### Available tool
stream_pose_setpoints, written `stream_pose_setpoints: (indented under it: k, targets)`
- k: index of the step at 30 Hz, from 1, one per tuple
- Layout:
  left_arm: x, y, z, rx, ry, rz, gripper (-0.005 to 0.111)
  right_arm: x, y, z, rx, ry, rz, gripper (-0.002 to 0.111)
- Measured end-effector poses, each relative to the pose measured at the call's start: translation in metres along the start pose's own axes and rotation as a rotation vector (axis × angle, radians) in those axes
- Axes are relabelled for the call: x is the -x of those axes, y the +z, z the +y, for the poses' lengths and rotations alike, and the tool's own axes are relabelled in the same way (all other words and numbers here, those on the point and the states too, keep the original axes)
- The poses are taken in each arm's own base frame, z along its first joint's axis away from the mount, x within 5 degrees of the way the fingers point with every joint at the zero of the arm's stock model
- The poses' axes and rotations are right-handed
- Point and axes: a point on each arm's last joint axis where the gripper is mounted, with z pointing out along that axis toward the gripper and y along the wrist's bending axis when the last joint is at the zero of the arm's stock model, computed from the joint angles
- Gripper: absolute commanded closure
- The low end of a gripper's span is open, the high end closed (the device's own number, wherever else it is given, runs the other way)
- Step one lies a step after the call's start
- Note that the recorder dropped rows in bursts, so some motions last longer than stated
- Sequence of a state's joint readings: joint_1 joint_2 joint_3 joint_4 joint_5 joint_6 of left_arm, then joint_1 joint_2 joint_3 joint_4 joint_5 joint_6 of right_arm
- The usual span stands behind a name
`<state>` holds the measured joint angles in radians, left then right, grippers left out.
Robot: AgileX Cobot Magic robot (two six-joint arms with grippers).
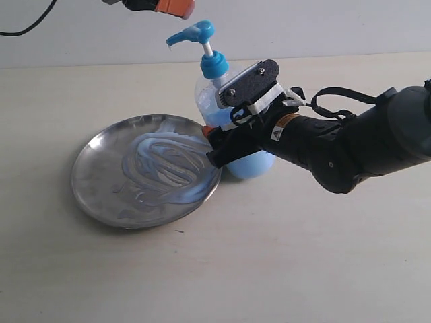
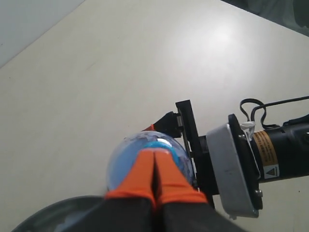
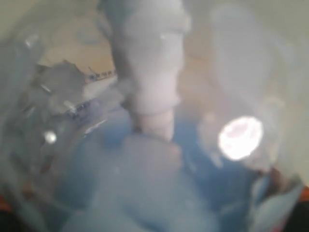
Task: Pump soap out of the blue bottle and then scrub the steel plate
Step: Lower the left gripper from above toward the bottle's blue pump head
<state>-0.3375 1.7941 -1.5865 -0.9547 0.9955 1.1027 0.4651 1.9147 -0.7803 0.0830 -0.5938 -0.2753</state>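
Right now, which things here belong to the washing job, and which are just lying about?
Job: blue bottle, steel plate, soap smeared on the plate.
Lying about: nothing.

- A robot test lab, by its look.
- Bare cream bench (image 1: 303,269) against a blank pale wall (image 1: 323,27).
- An arm's black cable (image 1: 27,30) and a black robot arm (image 1: 363,145).
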Motion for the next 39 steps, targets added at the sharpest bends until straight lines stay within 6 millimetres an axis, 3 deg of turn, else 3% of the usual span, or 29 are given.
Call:
stream_pose_setpoints:
  k: [7,13,27,34,39]
  targets:
    - [0.004,0.008,-0.009,-0.021,0.022,0.004,0.107,0.000,0.000,0.000,0.000,0.000,0.000,0.108]
    - [0.010,0.004,-0.008,0.006,0.063,0.007,0.107,0.000,0.000,0.000,-0.002,0.012,0.001,0.108]
    - [0.001,0.014,0.003,0.034,0.053,0.047,0.107,0.000,0.000,0.000,-0.002,0.018,0.001,0.108]
    - [0.012,0.009,0.002,0.047,0.075,0.021,0.107,0.000,0.000,0.000,-0.002,0.018,0.001,0.108]
    - [0.013,0.018,-0.004,0.030,0.099,0.048,0.107,0.000,0.000,0.000,-0.002,0.018,0.001,0.108]
